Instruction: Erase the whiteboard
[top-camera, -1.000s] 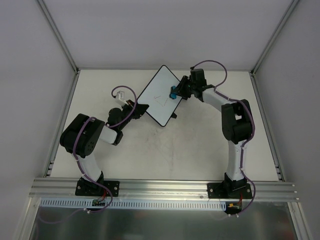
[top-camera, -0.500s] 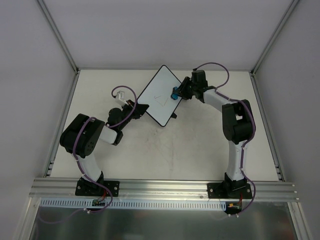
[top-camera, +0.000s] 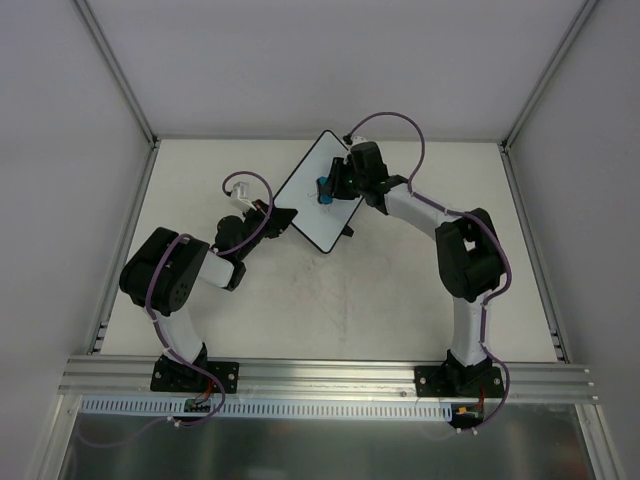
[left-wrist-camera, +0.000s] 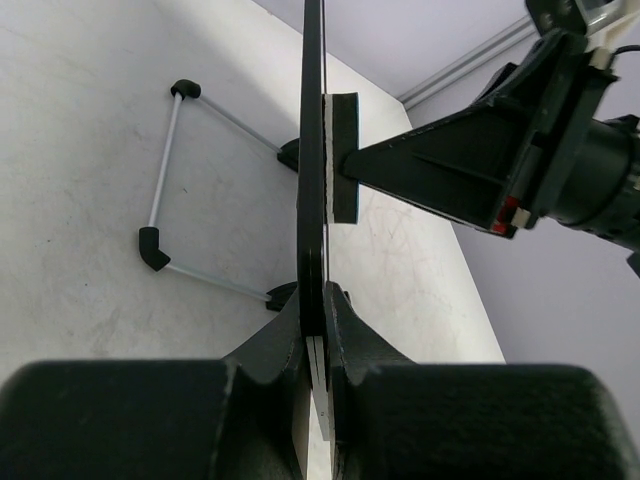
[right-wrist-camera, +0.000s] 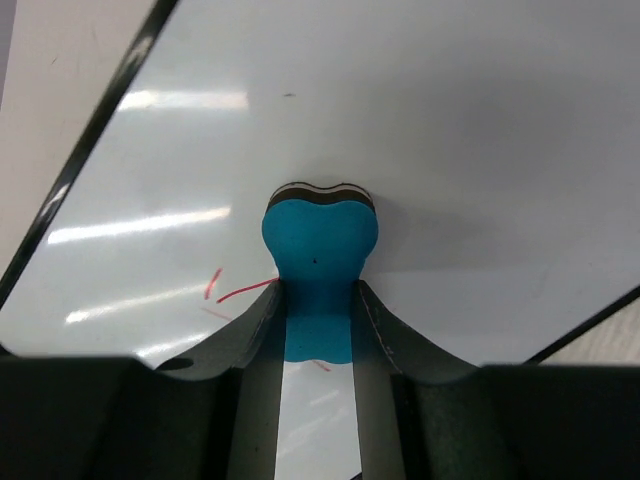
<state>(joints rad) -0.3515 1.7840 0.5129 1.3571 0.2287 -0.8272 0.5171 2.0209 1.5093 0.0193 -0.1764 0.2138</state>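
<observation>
Pale tabletop (top-camera: 330, 290) underneath: my right gripper (right-wrist-camera: 318, 300), clamped on the blue eraser (right-wrist-camera: 319, 235), has slid inward across the whiteboard (top-camera: 305, 205) that my left gripper (left-wrist-camera: 318, 312) pinches. Red marks (right-wrist-camera: 240, 292) remain just left of my fingers, so more wiping is needed.

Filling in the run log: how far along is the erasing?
Set up: left jaws clamp the whiteboard by its edge, right jaws grip the blue eraser. In hand: the eraser is pressed against the board face. Left: red strokes show beside the eraser, so wiping isn't finished.
</observation>
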